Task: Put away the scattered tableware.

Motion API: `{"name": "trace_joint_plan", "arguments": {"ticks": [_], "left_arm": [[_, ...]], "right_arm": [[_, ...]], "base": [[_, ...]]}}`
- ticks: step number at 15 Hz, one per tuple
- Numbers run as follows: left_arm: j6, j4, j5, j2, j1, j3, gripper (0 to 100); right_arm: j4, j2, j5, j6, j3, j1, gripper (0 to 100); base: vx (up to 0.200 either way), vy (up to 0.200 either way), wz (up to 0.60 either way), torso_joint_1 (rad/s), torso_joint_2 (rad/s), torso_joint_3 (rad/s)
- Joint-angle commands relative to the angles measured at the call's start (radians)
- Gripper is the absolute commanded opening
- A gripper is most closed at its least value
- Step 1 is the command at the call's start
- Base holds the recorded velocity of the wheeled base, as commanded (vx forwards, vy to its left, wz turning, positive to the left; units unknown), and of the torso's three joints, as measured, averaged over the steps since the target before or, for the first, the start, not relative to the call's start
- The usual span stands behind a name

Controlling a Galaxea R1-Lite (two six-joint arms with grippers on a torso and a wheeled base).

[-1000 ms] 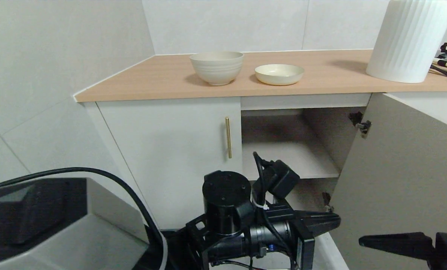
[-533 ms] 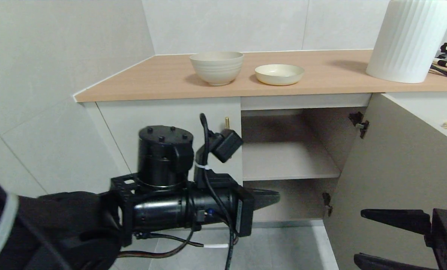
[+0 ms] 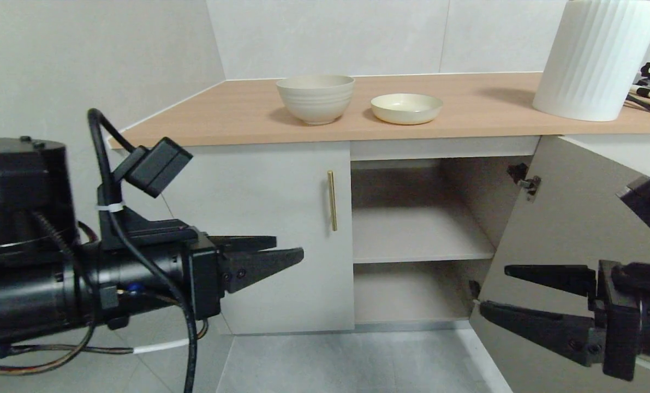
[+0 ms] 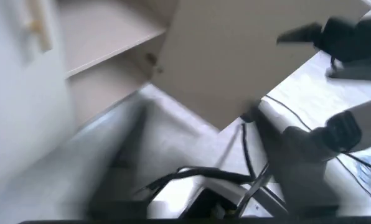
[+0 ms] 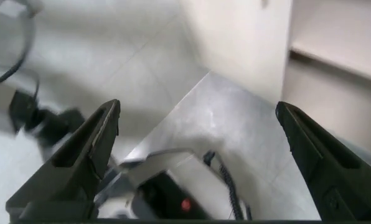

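Head view: a deep ribbed bowl [image 3: 315, 98] and a shallow dish [image 3: 406, 107] sit on the wooden surface [image 3: 221, 117]. The bowl is toward its left end and the dish toward its middle, with a gap between them. A white ribbed container [image 3: 597, 57] stands at the surface's right end. Under the surface a cabinet door [image 3: 565, 234] hangs open. Both arms are below the surface. The right gripper [image 3: 493, 288] is spread wide and empty; whether the left gripper [image 3: 289, 245] is wide or narrow I cannot tell.
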Motion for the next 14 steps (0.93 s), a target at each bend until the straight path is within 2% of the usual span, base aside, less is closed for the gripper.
{"name": "trace_joint_plan", "arguments": {"ticks": [1, 3, 5, 7, 13, 14], "left_arm": [[-0.002, 0.006, 0.035, -0.14, 0.082, 0.059, 100], [-0.005, 0.025, 0.036, -0.198, 0.165, 0.065, 100], [-0.007, 0.045, 0.038, -0.215, 0.216, 0.06, 100], [-0.016, 0.042, 0.053, -0.202, 0.225, 0.06, 100], [-0.017, 0.037, 0.053, -0.171, 0.225, 0.055, 100], [-0.017, 0.037, 0.053, -0.171, 0.225, 0.055, 100]], "right_arm": [[0.0, 0.124, -0.003, -0.006, -0.101, -0.012, 100], [0.002, 0.209, -0.014, -0.006, -0.19, -0.03, 100], [0.059, 0.291, -0.098, 0.0, -0.291, -0.055, 100], [0.103, 0.325, -0.204, 0.026, -0.328, -0.055, 100], [0.103, 0.282, -0.207, 0.04, -0.32, -0.042, 100], [0.103, 0.284, -0.207, 0.041, -0.321, -0.03, 100]], "base": [[0.0, 0.0, 0.0, 0.0, 0.0, 0.0], [0.0, 0.0, 0.0, 0.0, 0.0, 0.0], [0.0, 0.0, 0.0, 0.0, 0.0, 0.0], [0.0, 0.0, 0.0, 0.0, 0.0, 0.0], [0.0, 0.0, 0.0, 0.0, 0.0, 0.0], [0.2, 0.0, 0.0, 0.002, 0.0, -0.002]]}}
